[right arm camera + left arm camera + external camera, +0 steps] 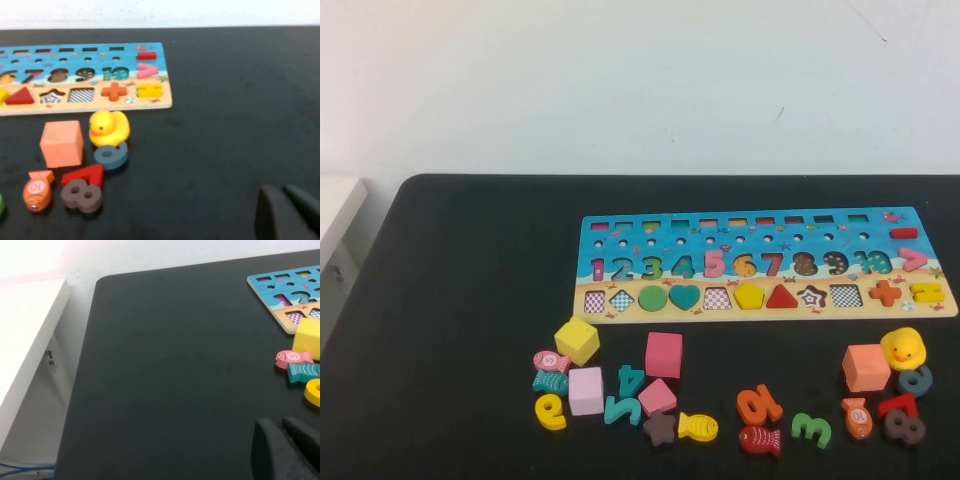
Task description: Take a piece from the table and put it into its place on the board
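The piece [749, 296] (flat yellow pentagon) lies slotted in the board [760, 228]; left gripper [281, 424], right gripper [282, 190] closed above table [460, 300].

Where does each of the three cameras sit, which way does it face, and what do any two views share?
High view: raised on the robot's side, angled down at the board and loose pieces; neither arm shows.
Left wrist view: low over the table, facing the board's left end; left gripper at the frame's edge.
Right wrist view: low, facing the board's right end and the yellow duck; right gripper at the edge.
Shared: high and right wrist views both show the duck; high and left wrist, the pink fish.
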Controlling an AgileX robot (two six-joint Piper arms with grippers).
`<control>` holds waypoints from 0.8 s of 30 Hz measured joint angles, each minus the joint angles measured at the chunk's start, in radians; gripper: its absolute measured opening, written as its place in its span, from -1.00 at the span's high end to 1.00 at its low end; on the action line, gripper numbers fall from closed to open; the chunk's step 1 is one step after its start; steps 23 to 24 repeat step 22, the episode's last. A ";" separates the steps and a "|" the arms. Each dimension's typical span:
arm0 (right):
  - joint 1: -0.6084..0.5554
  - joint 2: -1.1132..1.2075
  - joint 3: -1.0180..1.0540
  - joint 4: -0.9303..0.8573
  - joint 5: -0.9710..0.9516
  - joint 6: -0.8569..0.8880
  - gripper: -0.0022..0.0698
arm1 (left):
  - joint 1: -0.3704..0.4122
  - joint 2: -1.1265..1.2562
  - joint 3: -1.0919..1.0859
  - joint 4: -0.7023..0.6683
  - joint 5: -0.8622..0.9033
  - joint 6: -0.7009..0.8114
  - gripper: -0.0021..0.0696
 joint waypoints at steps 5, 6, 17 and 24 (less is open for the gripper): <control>0.000 0.000 0.000 -0.020 0.000 0.000 0.89 | 0.000 0.000 0.000 0.000 0.000 0.000 0.95; 0.000 0.000 0.000 -0.020 0.000 0.000 0.89 | 0.000 0.000 0.000 0.000 0.000 0.000 0.95; 0.000 0.000 0.001 -0.016 -0.006 0.000 0.89 | 0.000 0.000 0.000 0.000 0.000 0.000 0.95; 0.000 0.000 0.002 -0.008 -0.006 0.000 0.89 | 0.000 0.000 0.000 0.000 0.000 -0.002 0.95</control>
